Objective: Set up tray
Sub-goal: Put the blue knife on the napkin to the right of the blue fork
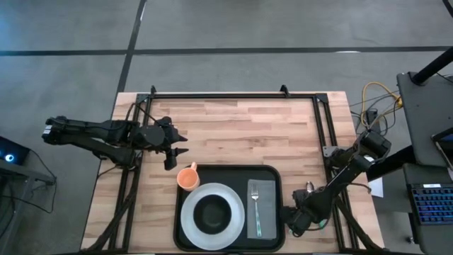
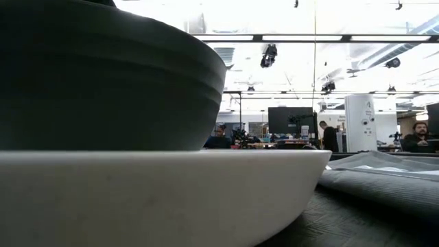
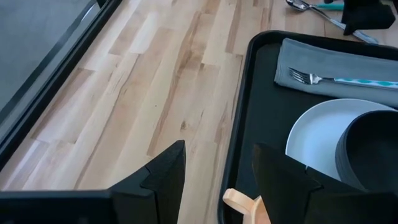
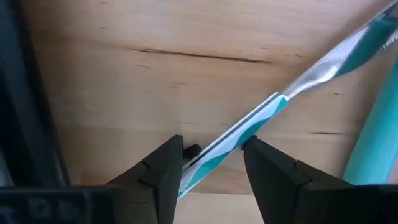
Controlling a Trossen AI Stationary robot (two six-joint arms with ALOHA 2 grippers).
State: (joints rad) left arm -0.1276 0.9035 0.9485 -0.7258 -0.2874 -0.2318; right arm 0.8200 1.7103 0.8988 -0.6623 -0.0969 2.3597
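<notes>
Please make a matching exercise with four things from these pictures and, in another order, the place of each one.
Things:
1. fork
2. dark bowl
3. orange cup
4. left hand

Places:
A. at the tray's far left corner
B. on the grey napkin
C. over bare wood, beyond the tray
D. on the white plate

Pairs: 1-B, 2-D, 3-A, 4-C

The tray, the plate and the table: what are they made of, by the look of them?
The tray: likely plastic, matte black with soft rounded corners and a moulded rim. The plate: probably ceramic or melamine, plain white and smooth with a thick rim. The table: wood, pale butcher-block strips with visible grain, edged by a dark frame.
</notes>
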